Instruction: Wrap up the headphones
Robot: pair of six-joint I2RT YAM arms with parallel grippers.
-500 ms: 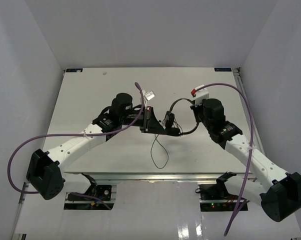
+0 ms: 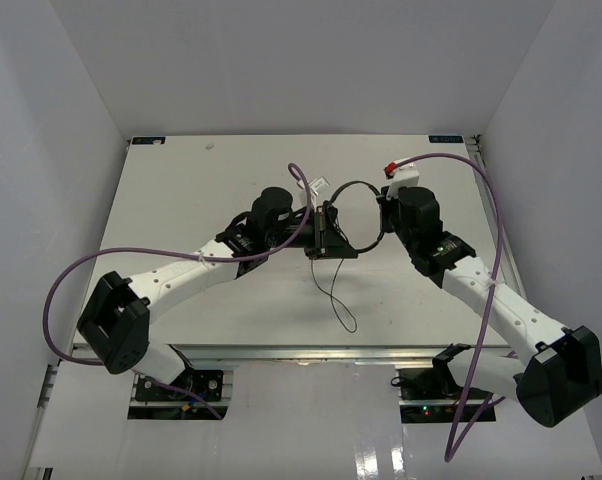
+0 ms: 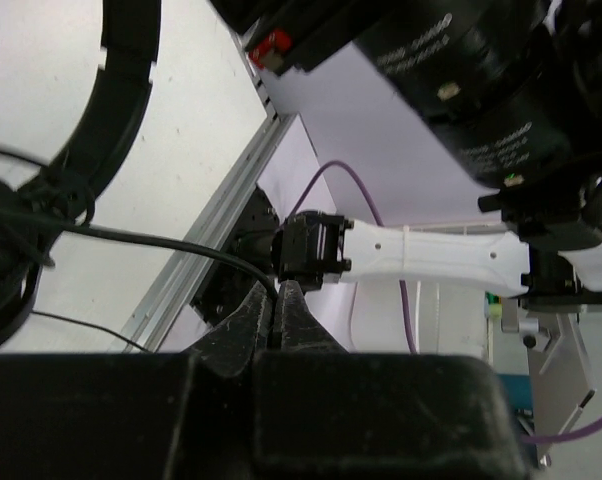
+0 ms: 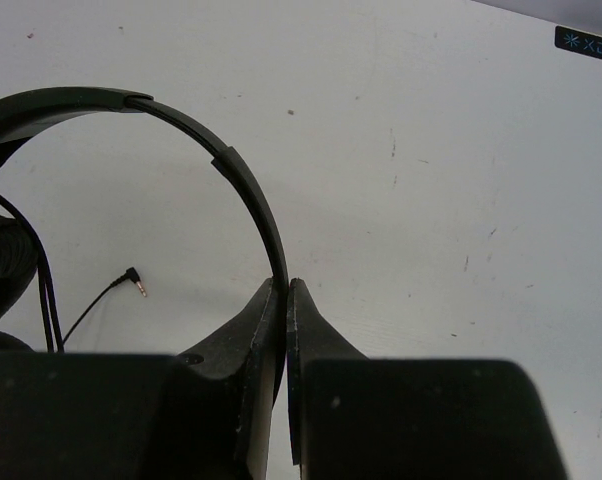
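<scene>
The black headphones (image 2: 333, 243) are held above the table's middle, with the thin headband (image 2: 357, 183) arching to the right. My right gripper (image 2: 385, 216) is shut on the headband (image 4: 243, 185). My left gripper (image 2: 317, 226) is shut on the thin black cord (image 3: 171, 243) close to the earcups. The rest of the cord (image 2: 337, 300) trails toward the near edge. Its plug (image 4: 137, 283) hangs above the table. One earcup (image 4: 1, 262) shows at the left edge of the right wrist view.
White table (image 2: 201, 190) with white walls on the left, back and right. A metal rail (image 3: 201, 235) runs along the table's near edge. Purple arm cables (image 2: 66, 275) loop beside both arms. A small white and red piece (image 2: 401, 170) sits on the right wrist.
</scene>
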